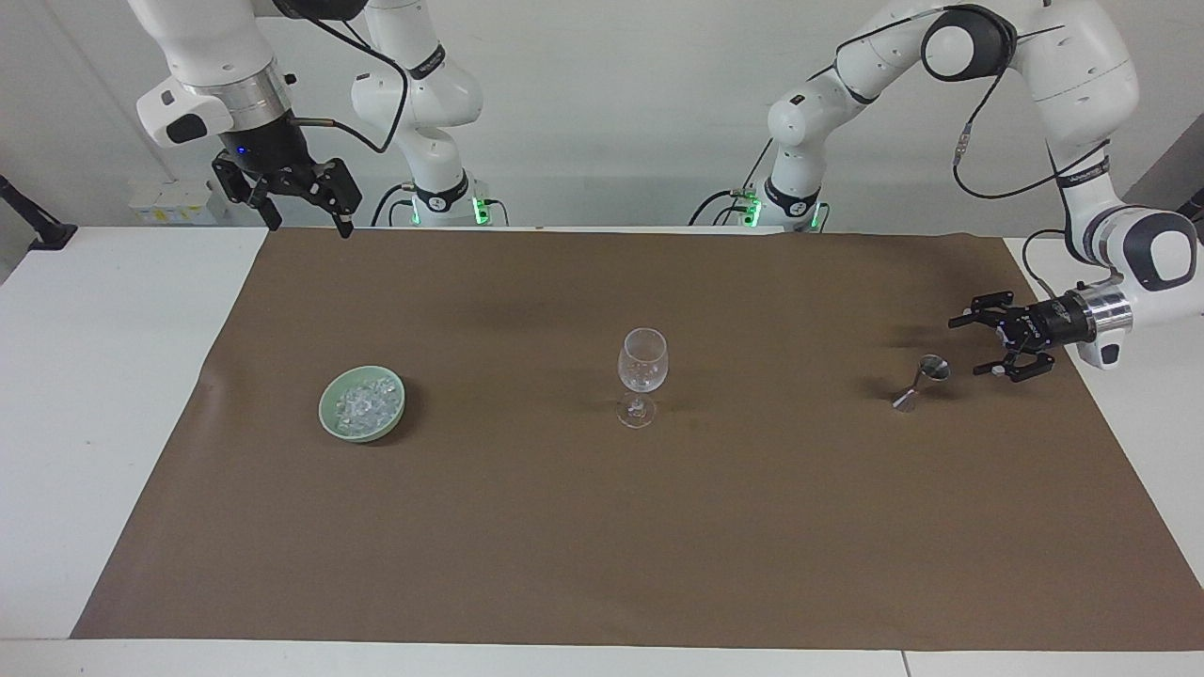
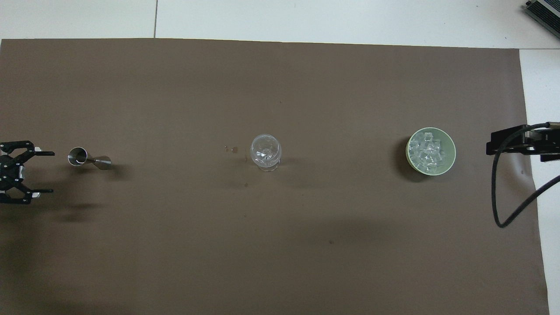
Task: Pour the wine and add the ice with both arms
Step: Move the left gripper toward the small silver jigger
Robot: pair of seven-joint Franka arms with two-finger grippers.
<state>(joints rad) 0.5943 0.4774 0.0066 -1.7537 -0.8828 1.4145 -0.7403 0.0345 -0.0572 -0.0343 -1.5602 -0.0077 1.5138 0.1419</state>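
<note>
The left gripper (image 1: 980,346), fingers apart, sits just beside the upright measuring cup (image 1: 922,380), which stands straight ahead of its fingertips.

We see only part of the left gripper (image 2: 47,172) overhead; its wrist runs off the picture's edge beside the jigger (image 2: 89,159). The right gripper (image 2: 516,142) shows there only as a black block and cable, cut off at the edge near the green bowl (image 2: 451,155). We cannot count the ice (image 2: 428,150) chunks.
</note>
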